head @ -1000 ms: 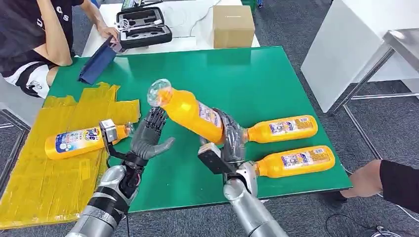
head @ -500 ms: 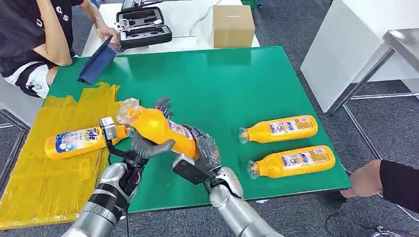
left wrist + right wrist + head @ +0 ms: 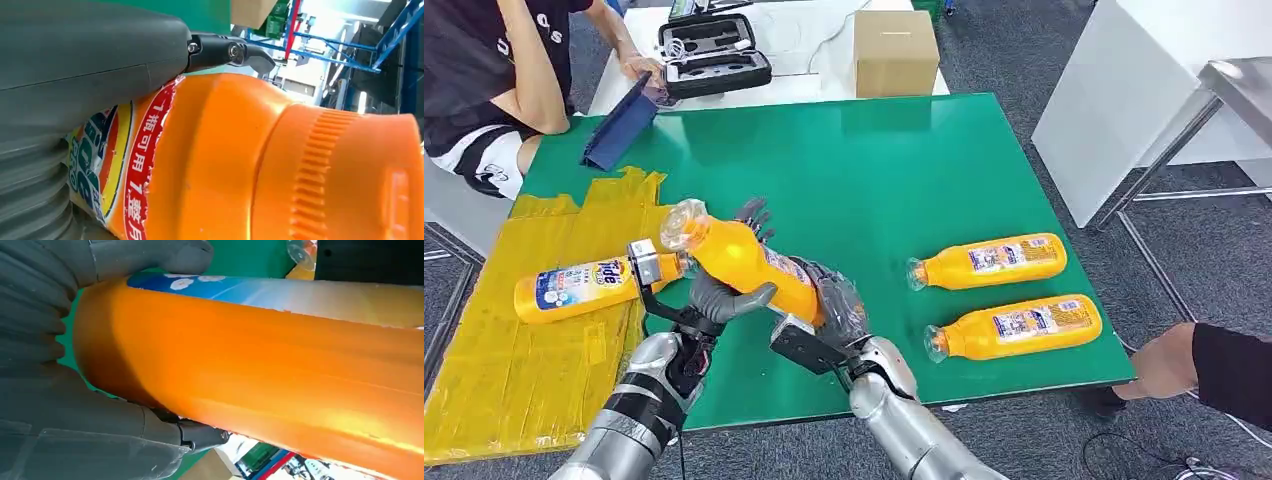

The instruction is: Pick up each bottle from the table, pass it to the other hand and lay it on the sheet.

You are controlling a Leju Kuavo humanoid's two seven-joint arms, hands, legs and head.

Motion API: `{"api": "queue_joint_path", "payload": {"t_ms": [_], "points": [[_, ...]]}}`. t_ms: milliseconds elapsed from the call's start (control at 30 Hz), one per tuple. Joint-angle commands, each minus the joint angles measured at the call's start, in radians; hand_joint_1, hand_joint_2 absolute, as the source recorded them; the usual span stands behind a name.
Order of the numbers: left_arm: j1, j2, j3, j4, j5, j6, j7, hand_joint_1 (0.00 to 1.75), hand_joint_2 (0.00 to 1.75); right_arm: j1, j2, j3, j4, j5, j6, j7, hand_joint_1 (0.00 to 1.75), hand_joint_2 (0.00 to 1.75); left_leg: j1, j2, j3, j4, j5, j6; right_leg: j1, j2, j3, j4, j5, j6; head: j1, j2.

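Two hands are at one bottle at lower centre of the head frame. The right hand point(image 3: 832, 300) wraps the base end of the held bottle point(image 3: 742, 257), fingers point(image 3: 150, 260) curled round the body. The left hand point(image 3: 724, 285) is open round the same bottle nearer the neck, thumb point(image 3: 90, 55) over the label and a dark fingertip at the far side. Bottle tilted, clear cap end raised toward the left of frame, above the green bench point(image 3: 904, 160), just right of the yellow sheet point(image 3: 534, 330).

Judged step: mid hand-over, right to left; only the right hand grips.

Risks, near to far:
- If the right hand lets go before the left fingers close fully, the bottle could pivot on the thumb and drop base-first. The left hand sits toward the neck, so the heavy end is unsupported.
- Smooth, glossy body; slip along its length is likely under a loose grip.
- The first bottle point(image 3: 574, 285) already lies on the sheet, at left of frame, near the left wrist. Swinging the held one across could knock it or roll it.
- Sheet looks wrinkled and taped; a round bottle may roll off once laid.
- Two more bottles, upper bottle point(image 3: 989, 260) and lower bottle point(image 3: 1019, 328), lie at right of frame; the lower is near the bench edge, with a person's leg point(image 3: 1159, 365) just beyond.
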Motion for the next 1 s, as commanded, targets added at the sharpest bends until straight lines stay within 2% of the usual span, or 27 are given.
{"api": "queue_joint_path", "payload": {"t_ms": [33, 100, 133, 167, 233, 267, 867, 900, 933, 967, 1000], "points": [[-0.061, 0.007, -0.012, 0.078, -0.005, 0.001, 0.006, 0.0, 1.75, -0.027, -0.022, 0.075, 0.063, 0.018, 0.008, 0.001, 1.75, 1.75, 0.001, -0.001, 0.006, 0.001, -0.003, -0.001, 0.001, -0.002, 0.006, 0.0, -0.003, -0.002, 0.0, 0.0], [-0.065, 0.004, -0.009, 0.082, -0.004, 0.005, 0.005, 0.0, 1.75, -0.026, -0.021, 0.077, 0.061, 0.011, 0.021, -0.006, 1.75, 1.75, 0.0, -0.001, 0.004, 0.0, -0.001, -0.001, 0.001, -0.002, 0.004, 0.0, -0.001, -0.001, 0.0, 0.0], [-0.067, 0.004, -0.009, 0.085, -0.004, 0.005, 0.003, 0.21, 1.75, -0.024, -0.021, 0.075, 0.058, 0.001, 0.031, -0.012, 1.75, 1.75, 0.0, -0.001, 0.002, 0.0, -0.001, 0.0, 0.001, -0.001, 0.002, -0.001, -0.001, -0.001, 0.0, 0.0], [-0.069, 0.001, 0.0, 0.088, -0.004, 0.017, -0.003, 1.75, 1.75, -0.021, -0.024, 0.073, 0.05, -0.014, 0.038, -0.02, 1.75, 1.75, 0.001, -0.001, 0.005, 0.0, -0.002, -0.001, 0.001, -0.003, 0.006, 0.0, -0.002, -0.002, 0.0, 0.0], [-0.067, 0.001, 0.005, 0.085, 0.0, 0.015, -0.003, 1.75, 1.75, -0.017, -0.029, 0.069, 0.04, -0.025, 0.041, -0.024, 1.75, 1.75, 0.0, -0.001, 0.002, 0.0, -0.001, -0.001, 0.001, -0.002, 0.003, 0.0, -0.001, -0.001, 0.0, 0.0], [-0.066, 0.003, 0.009, 0.084, 0.0, 0.016, -0.003, 1.75, 1.75, -0.016, -0.032, 0.067, 0.035, -0.027, 0.038, -0.026, 1.75, 1.75, 0.001, -0.002, 0.005, 0.001, -0.002, -0.001, 0.001, -0.003, 0.006, 0.0, -0.003, -0.002, 0.0, 0.0], [-0.061, 0.0, 0.032, 0.079, -0.004, 0.033, -0.001, 1.75, 1.75, 0.013, -0.038, 0.011, -0.019, -0.076, 0.0, -0.054, 1.75, 1.75, 0.0, -0.001, 0.004, 0.0, -0.001, -0.001, 0.0, -0.002, 0.004, 0.0, -0.002, -0.001, 0.0, 0.0], [-0.06, 0.001, 0.033, 0.077, -0.006, 0.036, -0.002, 1.75, 1.75, 0.016, -0.037, 0.007, -0.028, -0.081, -0.002, -0.058, 1.69, 1.75, 0.0, -0.001, 0.006, 0.0, -0.002, -0.001, 0.001, -0.003, 0.006, 0.0, -0.003, -0.002, 0.0, 0.0], [-0.06, 0.001, 0.032, 0.076, -0.007, 0.037, -0.003, 1.75, 1.75, 0.019, -0.037, 0.005, -0.033, -0.084, -0.003, -0.06, 0.87, 1.75, 0.0, -0.001, 0.005, 0.0, -0.002, -0.001, 0.001, -0.003, 0.005, 0.0, -0.002, -0.002, 0.0, 0.0], [-0.061, 0.003, 0.031, 0.071, -0.013, 0.042, -0.003, 1.75, 1.75, 0.025, -0.036, -0.003, -0.051, -0.093, -0.006, -0.065, 0.54, 1.75, 0.001, -0.001, 0.004, 0.0, -0.001, -0.001, 0.001, -0.002, 0.004, 0.0, -0.002, -0.001, 0.0, 0.0], [-0.063, 0.003, 0.031, 0.07, -0.013, 0.043, -0.003, 1.75, 1.75, 0.024, -0.036, -0.003, -0.052, -0.093, -0.005, -0.065, 0.54, 1.75, 0.0, -0.001, 0.002, 0.0, -0.001, -0.001, 0.001, -0.002, 0.003, 0.0, -0.001, -0.001, 0.0, 0.0]]}}
